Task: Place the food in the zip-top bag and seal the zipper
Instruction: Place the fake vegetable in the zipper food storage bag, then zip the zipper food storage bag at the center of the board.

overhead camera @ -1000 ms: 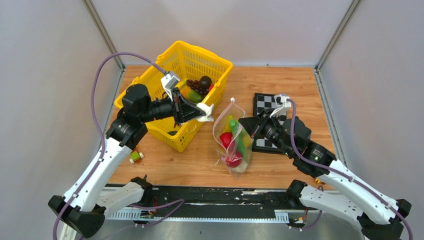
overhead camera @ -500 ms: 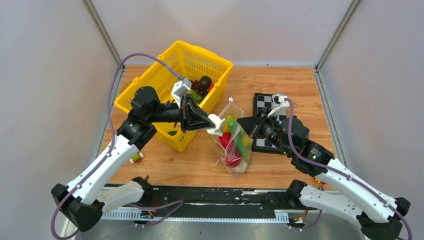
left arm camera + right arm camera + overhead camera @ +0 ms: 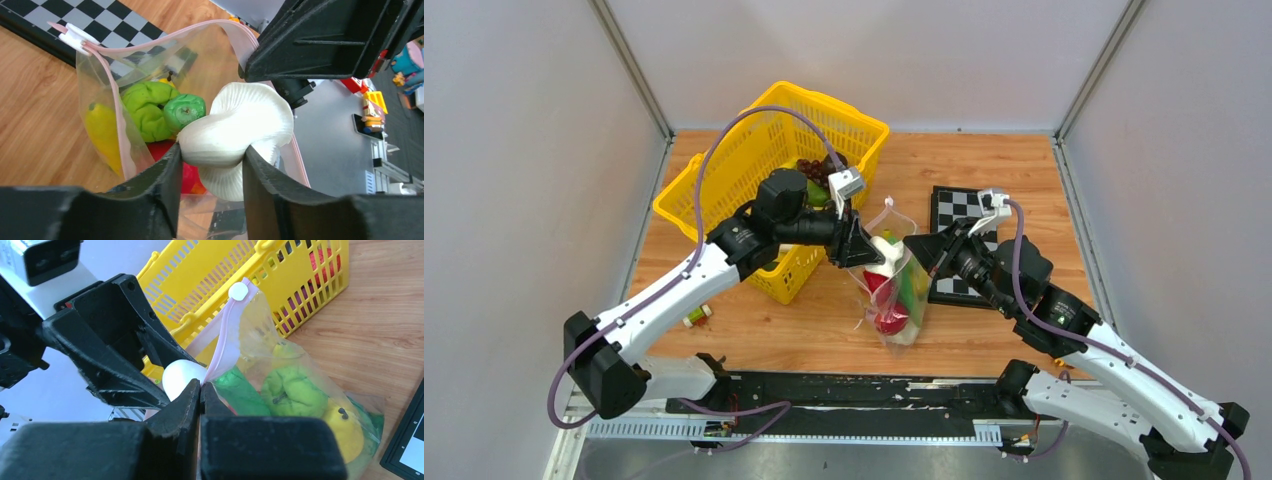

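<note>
The clear zip-top bag (image 3: 896, 292) stands on the table with its mouth held up. Inside it lie green lettuce (image 3: 147, 102), a yellow fruit (image 3: 102, 130) and a red fruit (image 3: 889, 320). My right gripper (image 3: 200, 385) is shut on the pink zipper (image 3: 225, 335) at the bag's rim. My left gripper (image 3: 212, 155) is opening to let go of a white mushroom-shaped toy food (image 3: 240, 125), right over the open mouth. In the top view that white piece (image 3: 885, 248) sits between the two grippers.
The yellow mesh basket (image 3: 724, 170) stands behind and left of the bag, with purple grapes (image 3: 814, 170) and other food in it. A chessboard (image 3: 954, 205) lies right of the bag, under my right arm. A small toy block (image 3: 694, 315) lies near the front left.
My left arm has swung right from the basket to the bag's mouth, carrying the white food. The right gripper has kept its hold on the bag rim.
</note>
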